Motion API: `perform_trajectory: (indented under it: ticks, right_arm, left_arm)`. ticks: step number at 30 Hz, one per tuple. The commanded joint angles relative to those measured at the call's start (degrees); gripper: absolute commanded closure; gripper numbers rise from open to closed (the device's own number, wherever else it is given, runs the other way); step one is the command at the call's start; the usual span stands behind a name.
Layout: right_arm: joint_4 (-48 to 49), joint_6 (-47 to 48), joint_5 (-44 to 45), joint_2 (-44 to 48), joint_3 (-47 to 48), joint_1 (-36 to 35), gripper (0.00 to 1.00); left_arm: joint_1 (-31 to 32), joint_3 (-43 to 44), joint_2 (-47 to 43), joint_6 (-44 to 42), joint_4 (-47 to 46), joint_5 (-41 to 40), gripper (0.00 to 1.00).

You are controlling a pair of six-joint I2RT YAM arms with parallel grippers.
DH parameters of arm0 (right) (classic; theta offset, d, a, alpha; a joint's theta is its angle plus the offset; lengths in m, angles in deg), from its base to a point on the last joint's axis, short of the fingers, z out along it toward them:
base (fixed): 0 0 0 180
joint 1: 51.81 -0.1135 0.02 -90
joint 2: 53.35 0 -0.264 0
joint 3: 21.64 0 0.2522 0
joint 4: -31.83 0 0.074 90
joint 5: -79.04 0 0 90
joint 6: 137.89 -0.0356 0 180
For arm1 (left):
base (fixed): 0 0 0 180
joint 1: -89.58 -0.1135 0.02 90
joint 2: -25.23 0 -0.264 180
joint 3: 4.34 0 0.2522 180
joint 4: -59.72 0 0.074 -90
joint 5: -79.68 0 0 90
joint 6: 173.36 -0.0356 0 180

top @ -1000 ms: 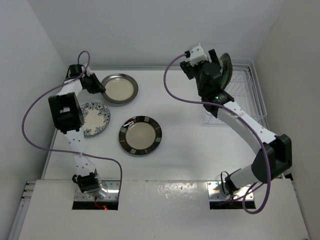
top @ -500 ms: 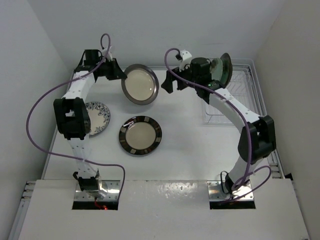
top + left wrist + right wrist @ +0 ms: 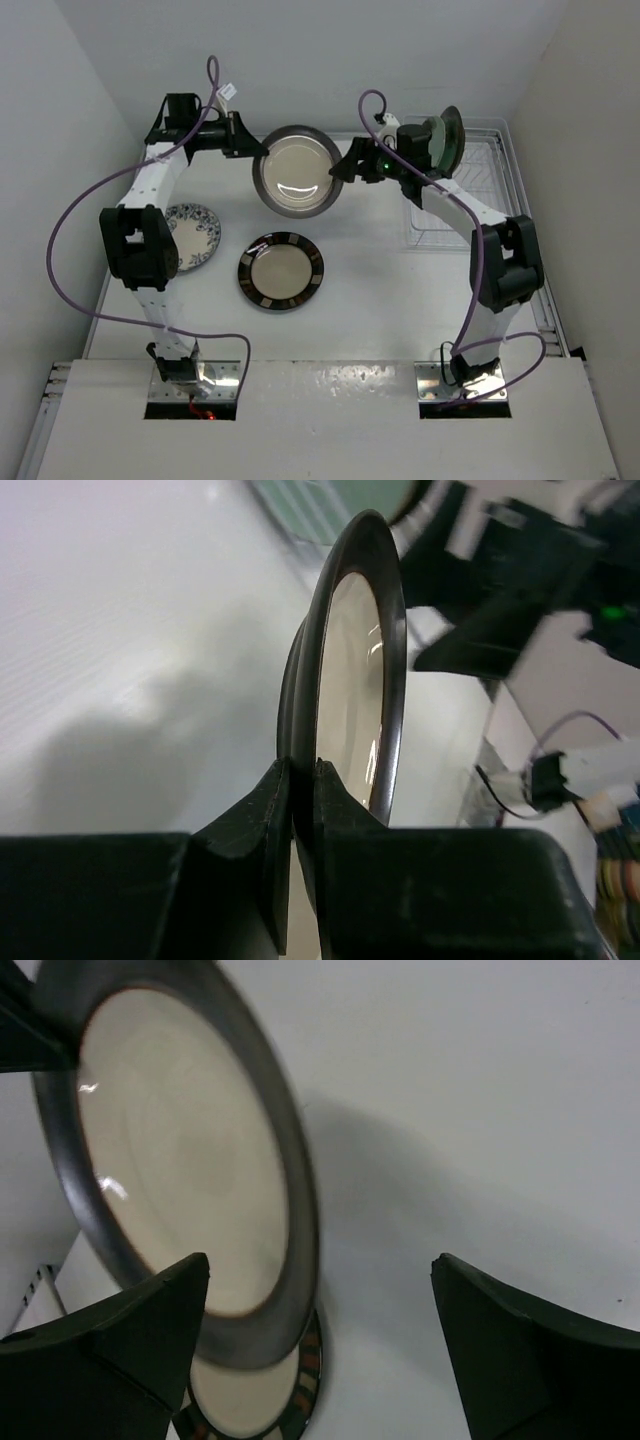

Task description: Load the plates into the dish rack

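Left gripper [image 3: 300,772] clenched on the rim of the cream plate [image 3: 297,172], which is lifted and tilted, left of the rack [image 3: 500,185]. Right gripper [image 3: 348,167] released, jaws wide, at the plate's rack-side edge; contact unclear. Striped plate [image 3: 281,271] and floral plate [image 3: 192,236] lie flat farther left.

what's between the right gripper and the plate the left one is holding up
Nothing visible. The left gripper pinches the dark-rimmed plate by its edge, raised in the air. The open right gripper sits right beside the plate's opposite edge, with only air between them.
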Motion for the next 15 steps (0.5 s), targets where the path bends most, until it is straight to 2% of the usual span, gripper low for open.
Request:
perform_trajectory:
  ticks: [1,6,7,8,9,12,14,15]
  right_arm:
    - [5.34,-3.53,-5.07,-2.14,-0.55,-0.28,0.14]
    - [13.16,-9.68,-9.29,-3.46,-2.23,-0.36,0.63]
    - [14.82,-9.86,-9.65,-3.20,-2.66,-0.36,0.90]
    - [15.88,-10.56,-9.39,-2.41,-3.36,-0.45,0.97]
    - [17.63,-11.09,-8.78,-1.19,-3.98,-0.19,1.00]
    - [20.63,-10.40,-7.55,3.12,-7.14,0.07,1.00]
    - [19.07,-8.73,-6.32,6.53,-8.03,0.69,1.00]
    - [18.36,-6.55,-5.79,7.60,-8.12,0.52,1.00]
  left_arm:
    - [2.74,-1.24,-6.80,1.13,-3.64,14.39,1.00]
    - [3.98,-2.03,-8.12,-0.02,-3.64,15.62,1.00]
    - [4.59,-2.03,-8.12,-0.02,-3.64,15.62,1.00]
    - [4.60,-2.03,-8.12,-0.02,-3.64,14.23,1.00]
    - [4.60,-2.03,-8.12,-0.02,-3.64,13.44,1.00]
    - [4.60,-2.03,-8.12,-0.02,-3.64,7.65,1.00]
    - [4.60,-2.03,-7.59,-0.89,-1.10,0.73,0.82]
    - [4.60,-1.34,-6.98,-2.46,0.56,-1.06,0.57]
